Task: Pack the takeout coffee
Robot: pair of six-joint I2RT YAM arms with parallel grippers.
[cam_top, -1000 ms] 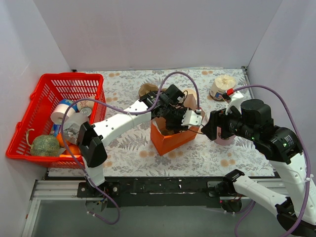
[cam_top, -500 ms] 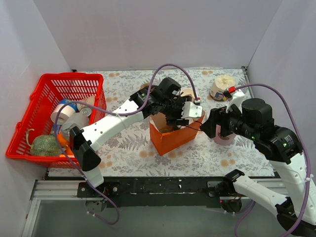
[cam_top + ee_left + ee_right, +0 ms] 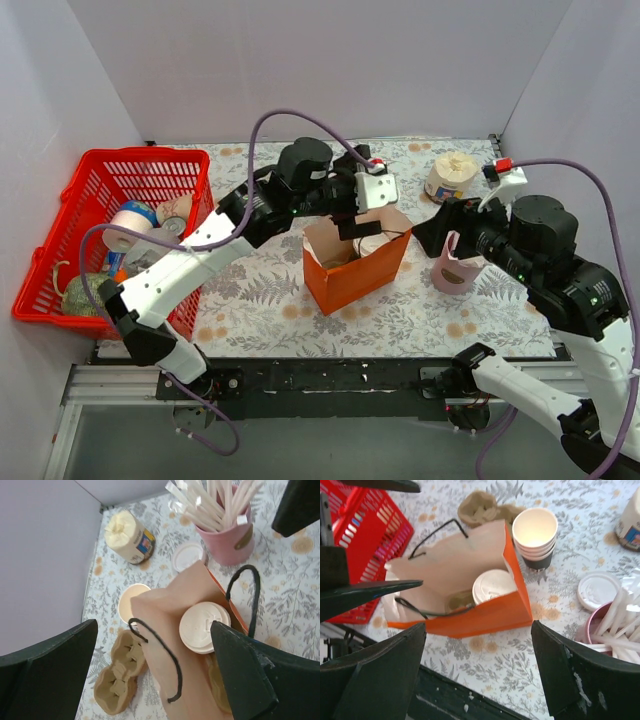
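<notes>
"Takeout coffee [image 3: 204,627]: position?"

"Inside the orange paper bag [image 3: 485,617], upright, white lid uppermost, in the end of the bag nearer the right arm. Its long axis is vertical. Nothing grips it."

"Obstructions at the bag mouth?"

"Two black cord handles [image 3: 161,646]. One loops just beside the lid; the other lies across the paper at the bag's other end. Neither covers the lid."

"Claws?"

"Left gripper [image 3: 154,624] hangs directly over the bag mouth, fingers spread wide and empty, with the coffee straight below and a little toward one finger. Right gripper [image 3: 479,624] stands off the bag's right side, fingers likewise apart and empty. Left is plainly the nearer."

"Surroundings?"

"Pink cup of sticks [image 3: 227,542] off the bag's right side, loose lid [image 3: 597,590] near it, stack of lidless cups [image 3: 536,535] beyond the bag."

"Assessment?"

"The coffee appears packed. In my judgement the remaining move is a straight lift of the left claw away from the bag. A sideways exit risks snagging a cord and tipping the bag."
</notes>
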